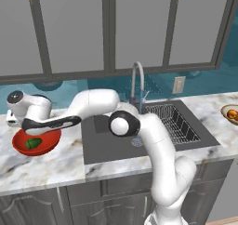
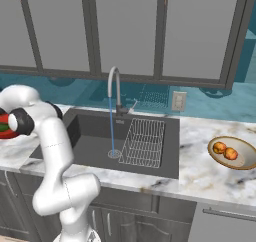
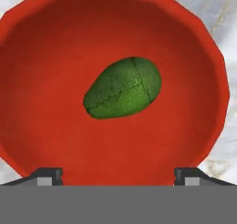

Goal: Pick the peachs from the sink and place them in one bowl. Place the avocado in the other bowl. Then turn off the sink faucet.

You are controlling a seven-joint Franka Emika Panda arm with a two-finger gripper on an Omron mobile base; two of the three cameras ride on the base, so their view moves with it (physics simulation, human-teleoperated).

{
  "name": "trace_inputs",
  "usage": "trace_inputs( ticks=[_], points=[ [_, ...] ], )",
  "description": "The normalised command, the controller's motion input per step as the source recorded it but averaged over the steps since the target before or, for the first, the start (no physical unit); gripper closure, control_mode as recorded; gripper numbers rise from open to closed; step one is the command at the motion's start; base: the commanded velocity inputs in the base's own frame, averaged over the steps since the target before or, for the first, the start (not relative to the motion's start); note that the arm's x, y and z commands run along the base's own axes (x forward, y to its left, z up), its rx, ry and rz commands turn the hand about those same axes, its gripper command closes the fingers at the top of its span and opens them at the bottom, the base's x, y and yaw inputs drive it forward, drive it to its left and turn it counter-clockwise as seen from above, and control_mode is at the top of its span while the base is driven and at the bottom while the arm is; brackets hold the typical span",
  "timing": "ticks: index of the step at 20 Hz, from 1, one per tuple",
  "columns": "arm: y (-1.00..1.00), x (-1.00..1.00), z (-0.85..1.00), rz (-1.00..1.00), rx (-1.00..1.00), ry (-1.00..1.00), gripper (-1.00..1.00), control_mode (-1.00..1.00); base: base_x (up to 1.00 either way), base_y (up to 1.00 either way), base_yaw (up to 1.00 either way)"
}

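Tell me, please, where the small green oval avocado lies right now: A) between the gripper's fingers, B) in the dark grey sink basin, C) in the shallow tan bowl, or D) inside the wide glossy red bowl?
D: the green avocado rests loose inside the red bowl, with the open gripper above it.

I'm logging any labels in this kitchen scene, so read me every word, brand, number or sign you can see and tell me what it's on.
None: no readable text in any view.
The red bowl, the avocado, the tan bowl, the faucet, the wall outlet and the cabinet doors are all unmarked.
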Motion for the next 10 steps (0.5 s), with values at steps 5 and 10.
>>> trace_inputs(
  ticks=[5, 10],
  points=[
    [-0.48, 0.11, 0.20, -0.08, 0.00, 0.08, -1.00, -1.00, 0.00, 0.00, 0.00],
    [-1.00, -0.04, 0.15, -0.05, 0.00, 0.01, -1.00, -1.00, 0.00, 0.00, 0.00]
  ],
)
